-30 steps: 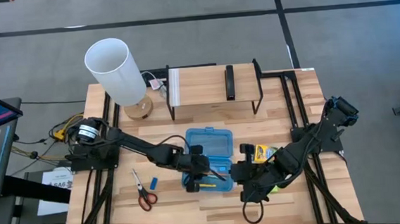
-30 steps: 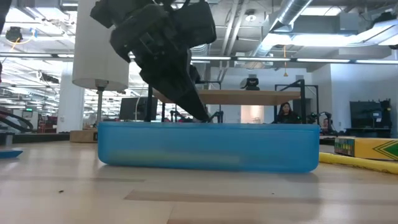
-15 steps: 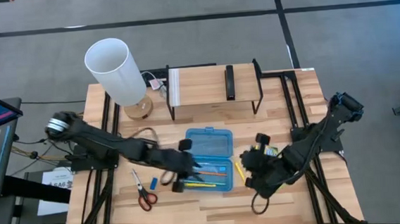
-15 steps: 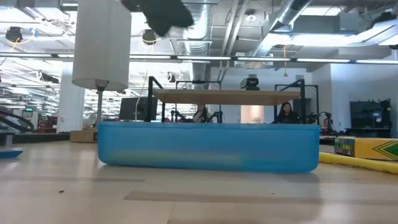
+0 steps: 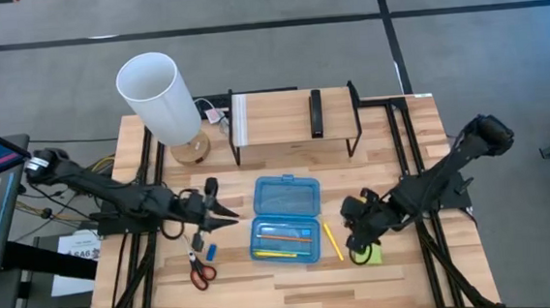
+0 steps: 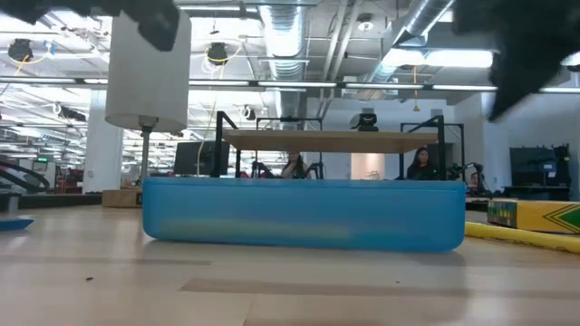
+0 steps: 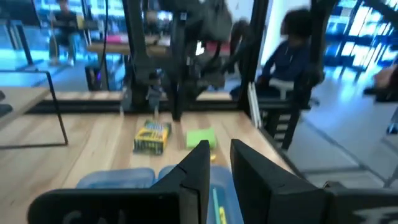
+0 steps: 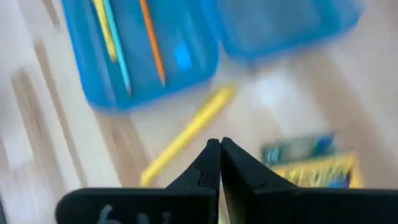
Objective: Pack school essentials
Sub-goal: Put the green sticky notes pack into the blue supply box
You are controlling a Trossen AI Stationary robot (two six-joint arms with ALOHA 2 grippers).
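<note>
The open blue case (image 5: 284,219) lies mid-table with an orange pencil (image 5: 287,237), a thin light-blue stick and a yellow pencil (image 5: 276,254) in its tray. Another yellow pencil (image 5: 332,240) lies on the wood just right of the case. Red-handled scissors (image 5: 198,267) and a small blue eraser (image 5: 210,249) lie left of it. The crayon box (image 8: 308,163) and the green sticky-note pad (image 5: 369,255) lie to its right. My left gripper (image 5: 229,214) hovers left of the case, slightly open and empty. My right gripper (image 5: 352,238) hangs shut and empty above the crayon box.
A white-shaded lamp (image 5: 159,96) stands at the far left. A wooden shelf rack (image 5: 294,116) with a black bar-shaped object (image 5: 316,112) stands at the far edge. Bare wood lies along the near edge. People sit in the room behind.
My left gripper has lifted out of the case tray and drawn back toward the table's left edge. My right gripper has pulled away from the case toward the right, uncovering the yellow pencil beside the case. The case has stayed put.
</note>
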